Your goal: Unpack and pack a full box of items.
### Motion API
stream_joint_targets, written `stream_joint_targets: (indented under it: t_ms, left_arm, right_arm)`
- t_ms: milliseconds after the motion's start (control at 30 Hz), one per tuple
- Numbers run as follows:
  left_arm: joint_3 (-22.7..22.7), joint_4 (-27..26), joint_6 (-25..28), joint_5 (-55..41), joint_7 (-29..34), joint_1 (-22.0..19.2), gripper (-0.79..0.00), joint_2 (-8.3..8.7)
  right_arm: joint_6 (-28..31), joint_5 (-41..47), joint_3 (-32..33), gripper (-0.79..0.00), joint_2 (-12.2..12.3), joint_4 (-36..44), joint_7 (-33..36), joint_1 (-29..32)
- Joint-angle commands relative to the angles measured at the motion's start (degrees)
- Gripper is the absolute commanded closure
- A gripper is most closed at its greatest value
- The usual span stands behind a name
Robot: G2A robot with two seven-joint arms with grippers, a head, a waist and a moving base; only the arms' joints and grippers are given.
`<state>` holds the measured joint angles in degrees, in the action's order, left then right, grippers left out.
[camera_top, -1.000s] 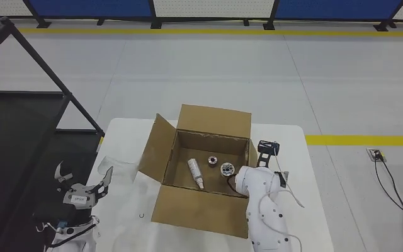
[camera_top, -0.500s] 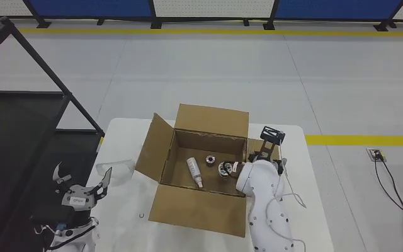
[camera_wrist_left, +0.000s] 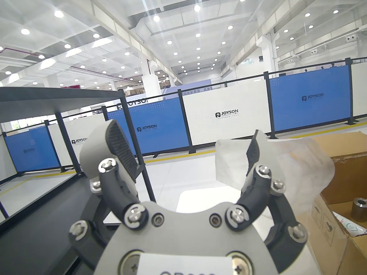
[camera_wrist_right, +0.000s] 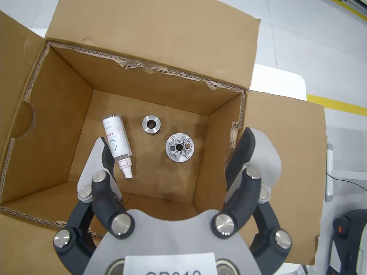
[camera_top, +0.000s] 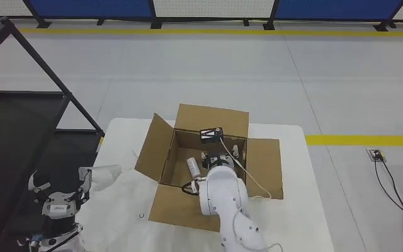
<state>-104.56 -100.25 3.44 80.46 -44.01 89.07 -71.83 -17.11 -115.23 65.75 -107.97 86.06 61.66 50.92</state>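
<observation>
An open cardboard box [camera_top: 189,208] stands mid-table. On its floor [camera_wrist_right: 149,170] lie a white spray bottle [camera_wrist_right: 117,141], a small metal ring [camera_wrist_right: 151,124] and a toothed metal disc [camera_wrist_right: 180,147]. My right gripper [camera_wrist_right: 176,143] hangs open above the box interior with nothing between its fingers; from the top view the right gripper [camera_top: 220,156] sits over the box's middle, hiding most of the contents except the bottle [camera_top: 194,166]. My left gripper [camera_top: 58,183] is open and empty beyond the table's left edge, pointing up and outward [camera_wrist_left: 185,133].
A crumpled clear plastic sheet [camera_top: 107,173] hangs from my left gripper's right finger, left of the box. A black shelf frame [camera_wrist_left: 57,95] stands to the left. The box's right flap [camera_top: 264,167] lies flat outward.
My right arm swung from the box's right wall to above its middle, and the right flap now lies flat. My left gripper drew back to the left; the plastic sheet shifted left.
</observation>
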Motion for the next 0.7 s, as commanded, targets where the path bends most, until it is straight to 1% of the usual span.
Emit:
stream_joint_targets:
  t_ms: [0, 133, 300, 567, 667]
  left_arm:
    - [-0.6, 0.1, 0.0, -0.7, -0.3, 0.4, -0.785, -0.02]
    - [-1.4, 0.7, 0.0, -1.4, -0.5, 0.8, -0.785, -0.03]
    - [-1.9, 1.0, 0.1, -1.7, -0.9, 1.0, -0.785, -0.07]
    - [-3.1, 0.6, -0.1, -3.3, -2.7, 2.8, -0.785, -0.27]
    - [-3.5, 0.3, -0.3, -3.5, -3.2, 3.7, -0.785, -0.35]
  right_arm:
    - [1.8, 3.5, 0.3, -0.785, -0.3, -2.8, 0.0, -2.0]
    - [3.0, 7.6, -0.2, -0.785, -0.9, -9.4, -2.2, -5.1]
    - [1.2, 12.5, -2.4, -0.785, -2.2, -19.1, -5.9, -9.6]
    - [-3.2, 21.5, -4.0, -0.785, -4.7, -35.2, -14.3, -17.4]
    - [-3.2, 24.4, -4.8, -0.785, -5.5, -40.4, -16.8, -20.2]
